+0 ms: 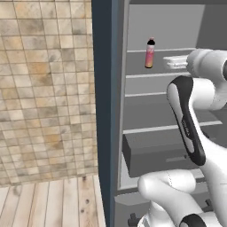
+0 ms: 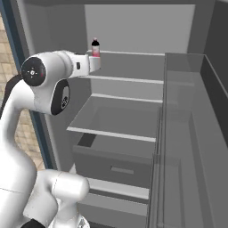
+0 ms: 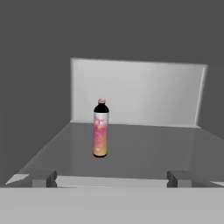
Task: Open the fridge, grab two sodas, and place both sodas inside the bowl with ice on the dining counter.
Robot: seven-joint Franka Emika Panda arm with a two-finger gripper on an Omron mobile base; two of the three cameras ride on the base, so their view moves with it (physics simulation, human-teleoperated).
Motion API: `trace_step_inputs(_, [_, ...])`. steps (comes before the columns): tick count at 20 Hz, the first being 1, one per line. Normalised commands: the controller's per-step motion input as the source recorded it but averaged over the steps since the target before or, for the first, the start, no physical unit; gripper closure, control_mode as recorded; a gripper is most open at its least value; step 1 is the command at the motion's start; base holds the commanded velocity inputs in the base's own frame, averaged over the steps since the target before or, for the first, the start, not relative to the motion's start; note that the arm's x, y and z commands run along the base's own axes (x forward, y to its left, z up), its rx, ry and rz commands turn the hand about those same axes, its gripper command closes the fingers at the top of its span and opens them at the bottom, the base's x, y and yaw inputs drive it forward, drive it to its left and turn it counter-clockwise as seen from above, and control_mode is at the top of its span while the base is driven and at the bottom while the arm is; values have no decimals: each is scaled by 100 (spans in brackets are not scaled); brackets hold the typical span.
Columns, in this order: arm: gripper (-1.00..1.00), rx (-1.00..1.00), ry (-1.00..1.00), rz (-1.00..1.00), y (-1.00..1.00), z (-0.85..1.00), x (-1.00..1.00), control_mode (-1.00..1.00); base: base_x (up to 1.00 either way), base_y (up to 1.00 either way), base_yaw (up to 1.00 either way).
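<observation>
On the left stands a wall of beige square tiles (image 1: 44,88) above a pale plank floor (image 1: 48,201), then the dark blue panel edge (image 1: 101,111) that frames the tall grey fridge (image 1: 146,128). The fridge is already open, its shelved grey interior exposed, so the first step of the task looks done.

On an upper shelf (image 3: 131,153) the slim pink-orange soda bottle with a pink cap (image 3: 100,128) stands upright, alone and well clear of the walls, which leaves room on both sides for a grasp. No cola bottle is to be seen on the shelves in view.

The white arm (image 1: 195,115) reaches in at that shelf's height, so the tool (image 3: 111,178) looks straight along the shelf at the bottle. Its two dark fingertips (image 3: 43,178) stand wide apart and hold nothing. The bottle sits a little left of the midline between them and is not yet between them, so I judge this the approach to the grasp.

To the right hangs the open fridge door with its translucent bins (image 2: 187,147).
</observation>
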Motion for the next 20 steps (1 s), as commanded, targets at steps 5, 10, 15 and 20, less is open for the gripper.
trace_step_inputs(5, [-100, 8, 13, 0, 0, 0, 69, -100, 0, 0, 0])
trace_step_inputs(10, [-100, 8, 6, 0, 0, 0, 66, -100, 0, 0, 0])
trace_step_inputs(15, [-100, 2, 3, 0, 0, 0, 62, -100, 0, 0, 0])
trace_step_inputs(20, [-100, 0, 1, 0, 0, 0, 45, -100, 0, 0, 0])
